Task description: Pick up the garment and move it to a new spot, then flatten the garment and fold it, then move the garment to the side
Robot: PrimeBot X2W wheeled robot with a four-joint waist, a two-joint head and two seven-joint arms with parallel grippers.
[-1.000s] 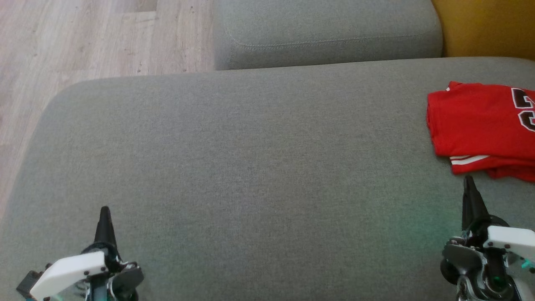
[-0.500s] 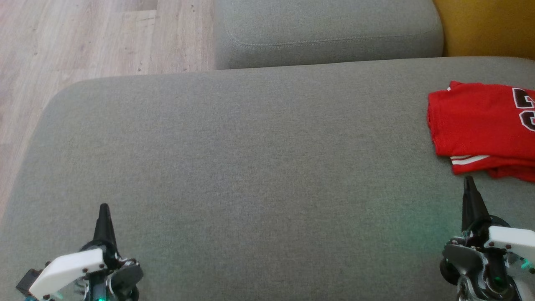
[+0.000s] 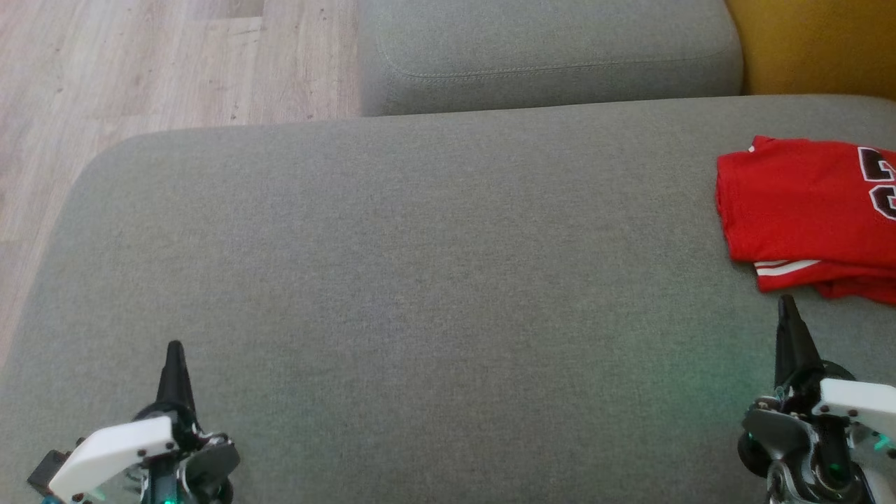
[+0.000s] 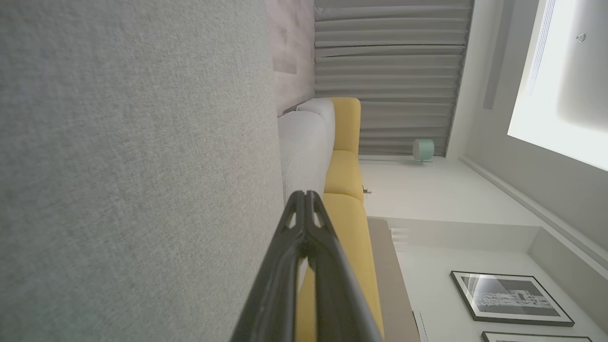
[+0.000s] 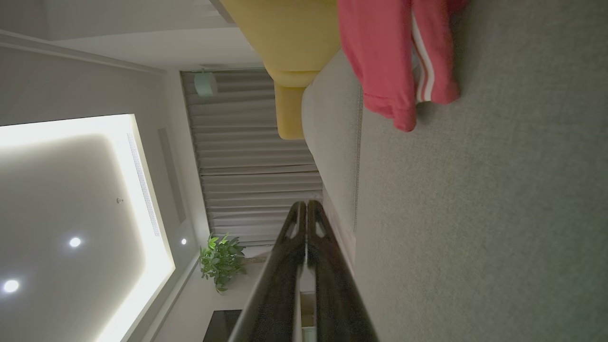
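A red garment (image 3: 805, 210) with white stripes and dark numerals lies folded at the right edge of the grey sofa seat (image 3: 420, 280); the right wrist view shows the garment (image 5: 389, 57) at its top. My right gripper (image 3: 787, 308) is shut, empty, just below the garment's near edge and apart from it; its fingertips (image 5: 304, 205) meet in the right wrist view. My left gripper (image 3: 173, 350) is shut at the lower left, far from the garment, with its tips (image 4: 304, 195) pressed together over bare cushion.
A second grey cushion (image 3: 546, 56) sits behind the seat, with a yellow cushion (image 3: 812, 45) at the back right. Wooden floor (image 3: 140, 63) lies beyond the seat's left edge. The broad middle of the seat is bare fabric.
The left gripper has shifted very slightly upward in the head view. The garment and right gripper are as before.
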